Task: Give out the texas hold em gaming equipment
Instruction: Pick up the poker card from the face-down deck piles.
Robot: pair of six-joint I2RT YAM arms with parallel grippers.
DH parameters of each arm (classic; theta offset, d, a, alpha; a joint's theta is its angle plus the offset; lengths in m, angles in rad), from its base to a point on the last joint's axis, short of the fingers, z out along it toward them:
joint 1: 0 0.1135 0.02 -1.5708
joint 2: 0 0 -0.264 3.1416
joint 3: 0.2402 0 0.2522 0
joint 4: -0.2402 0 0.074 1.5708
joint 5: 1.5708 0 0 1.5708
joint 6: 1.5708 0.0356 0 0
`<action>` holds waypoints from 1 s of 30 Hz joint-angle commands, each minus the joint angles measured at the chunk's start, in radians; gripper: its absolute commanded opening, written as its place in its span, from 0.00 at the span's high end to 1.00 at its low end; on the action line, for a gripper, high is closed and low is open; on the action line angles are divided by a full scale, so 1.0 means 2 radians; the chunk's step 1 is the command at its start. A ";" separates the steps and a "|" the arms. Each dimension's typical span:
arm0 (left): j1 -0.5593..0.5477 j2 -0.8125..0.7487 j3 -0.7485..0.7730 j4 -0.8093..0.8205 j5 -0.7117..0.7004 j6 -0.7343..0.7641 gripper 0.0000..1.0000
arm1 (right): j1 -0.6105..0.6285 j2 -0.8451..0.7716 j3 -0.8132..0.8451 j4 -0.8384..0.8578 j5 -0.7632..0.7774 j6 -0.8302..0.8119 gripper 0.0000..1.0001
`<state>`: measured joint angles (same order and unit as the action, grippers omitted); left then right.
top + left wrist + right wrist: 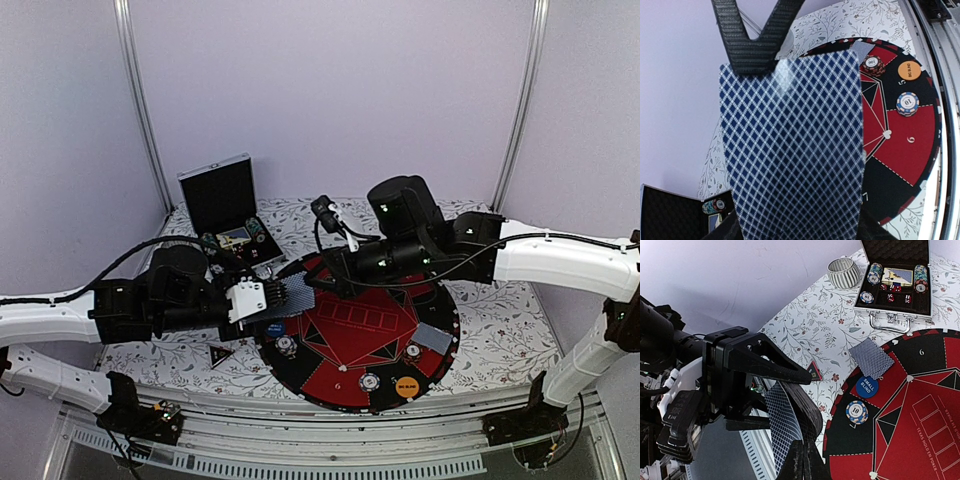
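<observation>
Pinching right gripper fully shut on edge of playing cards, clamped in part-open left gripper, hovering over left rim of mat. Risking dragging out several cards together, or creasing one, if left clamp too firm.

Crowded at centre-left of the top view: left gripper and right gripper both clamped on the playing cards, bridging the left rim of the mat, with no way between them. Barred across the upper centre by the right arm, stretched over the mat's far rim. Open above the red middle of the mat. Dotted along the lower rim with chips and an orange button, with a blue button at the left rim; a single card flat at right. Walled at upper left by the open case. Free over the floral cloth at far right, and at lower left around the triangular marker.
</observation>
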<state>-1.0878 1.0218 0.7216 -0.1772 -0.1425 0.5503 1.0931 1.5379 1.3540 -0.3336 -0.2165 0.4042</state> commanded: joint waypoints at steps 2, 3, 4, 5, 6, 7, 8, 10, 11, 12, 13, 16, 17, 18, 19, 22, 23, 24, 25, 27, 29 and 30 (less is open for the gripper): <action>0.007 0.000 0.001 0.008 0.001 0.002 0.44 | -0.001 0.004 0.002 0.001 -0.011 -0.002 0.97; 0.007 0.000 0.001 0.007 0.002 0.002 0.44 | -0.001 0.006 0.004 0.002 -0.012 -0.004 0.97; 0.007 -0.001 0.002 0.008 0.004 0.001 0.44 | -0.001 0.007 0.005 0.002 -0.011 -0.004 0.97; 0.008 -0.002 0.002 0.008 0.006 0.001 0.44 | -0.001 0.009 0.005 0.002 -0.010 -0.004 0.96; 0.007 -0.002 0.001 0.008 0.006 0.000 0.44 | -0.001 0.011 0.005 0.002 -0.009 -0.005 0.95; 0.007 -0.003 0.001 0.008 0.007 0.000 0.44 | -0.001 0.011 0.004 0.002 -0.008 -0.005 0.94; 0.007 -0.004 0.001 0.009 0.007 0.000 0.44 | -0.001 0.012 0.003 0.002 -0.008 -0.004 0.91; 0.007 -0.005 0.001 0.009 0.008 -0.001 0.44 | -0.001 0.013 0.002 0.002 -0.005 -0.003 0.83; 0.007 -0.006 0.002 0.009 0.009 -0.001 0.44 | -0.001 0.013 0.001 0.002 -0.004 -0.002 0.78; 0.008 -0.007 0.002 0.009 0.008 -0.001 0.44 | -0.002 0.013 -0.001 0.002 -0.001 -0.001 0.74; 0.007 -0.007 0.001 0.009 0.008 -0.001 0.44 | -0.002 0.012 -0.003 0.002 0.001 0.001 0.71; 0.007 -0.008 0.001 0.010 0.008 -0.001 0.44 | -0.003 0.006 -0.010 0.002 0.008 0.006 0.65; 0.007 -0.008 0.001 0.010 0.008 -0.001 0.44 | -0.004 0.006 -0.011 0.003 0.008 0.007 0.63; 0.007 -0.008 0.001 0.010 0.008 -0.001 0.44 | -0.004 0.007 -0.012 0.004 0.007 0.008 0.60; 0.007 -0.008 0.002 0.010 0.008 -0.001 0.44 | -0.005 0.010 -0.012 0.005 0.005 0.009 0.58; 0.007 -0.009 0.001 0.010 0.007 -0.001 0.44 | -0.004 0.022 -0.010 0.006 -0.006 0.011 0.55; 0.007 -0.009 0.001 0.010 0.007 -0.001 0.44 | -0.004 0.025 -0.010 0.008 -0.009 0.011 0.54; 0.007 -0.009 0.001 0.010 0.007 -0.001 0.44 | -0.004 0.027 -0.009 0.009 -0.011 0.012 0.54; 0.007 -0.009 0.001 0.010 0.007 -0.001 0.44 | -0.005 0.029 -0.007 0.010 -0.013 0.012 0.57; 0.007 -0.009 0.001 0.010 0.007 -0.001 0.44 | -0.005 0.030 -0.005 0.010 -0.016 0.011 0.67; 0.007 -0.009 0.001 0.010 0.007 0.000 0.44 | -0.005 0.027 -0.005 0.009 -0.016 0.010 0.79; 0.007 -0.009 0.001 0.010 0.008 0.000 0.44 | -0.007 0.025 -0.006 0.010 -0.014 0.010 0.87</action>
<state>-1.0878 1.0214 0.7216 -0.1776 -0.1383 0.5499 1.0882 1.5883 1.3396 -0.3321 -0.2333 0.4236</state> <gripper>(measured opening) 0.562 0.235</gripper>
